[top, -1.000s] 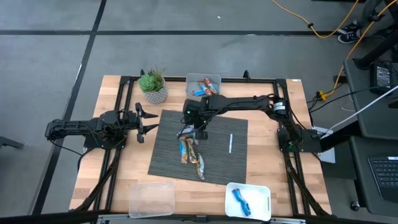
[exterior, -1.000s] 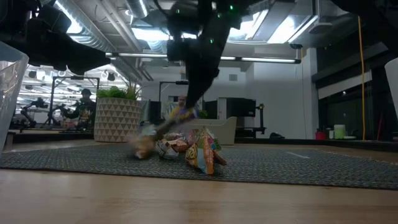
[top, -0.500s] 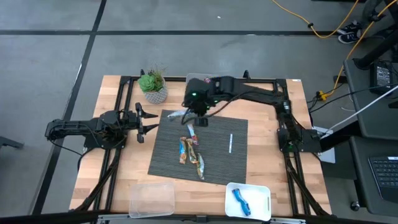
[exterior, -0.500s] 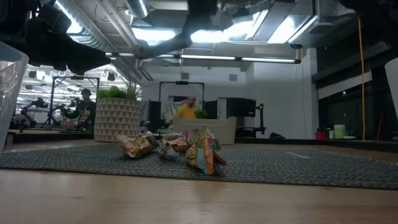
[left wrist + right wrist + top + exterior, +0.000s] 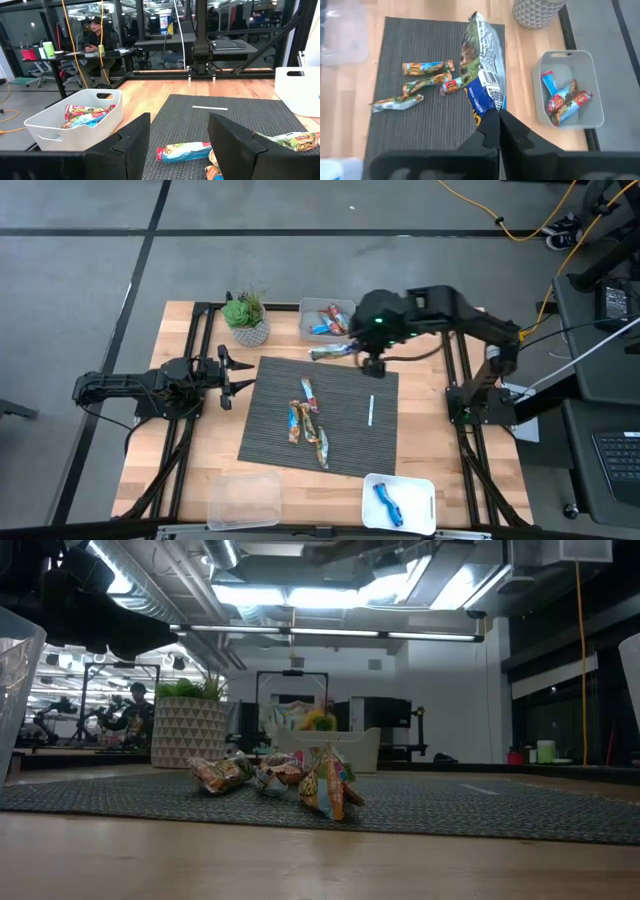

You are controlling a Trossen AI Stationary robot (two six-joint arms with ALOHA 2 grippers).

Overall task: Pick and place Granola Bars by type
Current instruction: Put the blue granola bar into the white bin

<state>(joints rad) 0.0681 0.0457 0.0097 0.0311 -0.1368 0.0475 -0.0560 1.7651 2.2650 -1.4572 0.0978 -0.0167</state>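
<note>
My right gripper (image 5: 352, 351) (image 5: 495, 122) is high over the mat's far edge, just in front of the white bin (image 5: 345, 308), and is shut on a blue and green granola bar (image 5: 328, 352) (image 5: 481, 65). Several more bars lie flat on the dark mat: (image 5: 308, 392), (image 5: 296, 421), (image 5: 320, 446), also seen as bars (image 5: 427, 66), (image 5: 397, 102). In the low view they form a small heap (image 5: 300, 775). The bin holds blue and red bars (image 5: 565, 97) (image 5: 85, 114). My left gripper (image 5: 236, 375) (image 5: 177, 135) waits open at the mat's left edge. My right gripper pinches the bar by one end (image 5: 487, 109) between its two fingers. The bar runs on past the fingertips, in line with them, toward the table's left. It is lifted clear of the mat and lies roughly level.
A potted plant (image 5: 248, 320) stands left of the bin. A thin white stick (image 5: 370, 410) lies on the mat's right part. A clear tub (image 5: 243, 498) and a white tray (image 5: 425, 492) holding a blue bar (image 5: 388, 502) sit at the near edge.
My right gripper was down at the heap of bars on the mat. It took one bar, rose out of the low view, and carried it toward the far edge and then to the right, ending near the bin. The other bars stayed on the mat.
</note>
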